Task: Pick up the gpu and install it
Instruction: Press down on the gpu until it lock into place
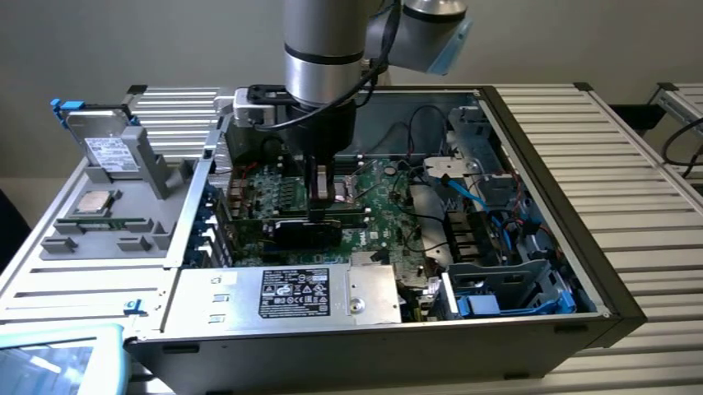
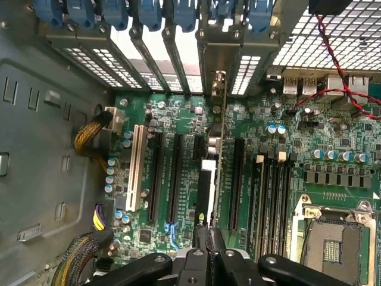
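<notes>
Exterior view: the arm reaches down from the top centre of the frame into the open computer case, its gripper at the centre of the frame above the motherboard. The fingers are closed above the upper edge of the gpu, a dark card standing on edge just below them. A power supply with a black label fills the lower centre of the frame.

Wrist view: the gripper sits at the bottom centre, closed above the gpu, seen edge-on and aligned among the black expansion slots. Blue slot latches line the top edge; the empty processor socket lies at the lower right.
</notes>
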`<state>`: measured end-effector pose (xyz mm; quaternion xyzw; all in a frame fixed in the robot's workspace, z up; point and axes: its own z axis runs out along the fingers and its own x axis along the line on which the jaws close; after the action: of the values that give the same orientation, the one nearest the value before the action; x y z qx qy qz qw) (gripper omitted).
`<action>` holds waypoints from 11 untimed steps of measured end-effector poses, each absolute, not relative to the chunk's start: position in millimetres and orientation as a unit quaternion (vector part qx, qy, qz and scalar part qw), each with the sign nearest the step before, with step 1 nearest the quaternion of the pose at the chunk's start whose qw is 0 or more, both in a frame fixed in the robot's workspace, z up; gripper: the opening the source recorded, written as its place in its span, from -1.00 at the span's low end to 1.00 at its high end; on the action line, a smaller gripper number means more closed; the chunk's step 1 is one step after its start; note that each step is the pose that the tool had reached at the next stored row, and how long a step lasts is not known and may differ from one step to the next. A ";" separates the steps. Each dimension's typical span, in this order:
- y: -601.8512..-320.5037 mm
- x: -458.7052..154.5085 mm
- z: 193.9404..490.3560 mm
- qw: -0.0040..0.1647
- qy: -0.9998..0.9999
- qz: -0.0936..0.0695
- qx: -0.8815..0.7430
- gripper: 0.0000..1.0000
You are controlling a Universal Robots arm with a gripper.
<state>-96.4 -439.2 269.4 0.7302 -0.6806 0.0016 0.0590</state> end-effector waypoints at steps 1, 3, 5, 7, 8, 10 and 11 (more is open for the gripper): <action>-439.2 -96.4 267.7 0.059 -0.681 0.002 0.730 -0.76; -439.3 -96.4 264.8 0.060 -0.681 0.002 0.730 -0.76; -439.3 -96.4 262.8 0.060 -0.681 0.002 0.730 -0.76; -439.2 -96.4 262.2 0.059 -0.681 0.002 0.730 -0.76; -439.2 -96.4 262.1 0.059 -0.681 0.002 0.730 -0.76; -439.2 -96.4 262.1 0.059 -0.681 0.002 0.730 -0.76; -439.2 -96.4 262.7 0.059 -0.681 0.002 0.730 -0.76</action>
<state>-96.4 -439.2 262.7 0.7302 -0.6806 0.0016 0.0590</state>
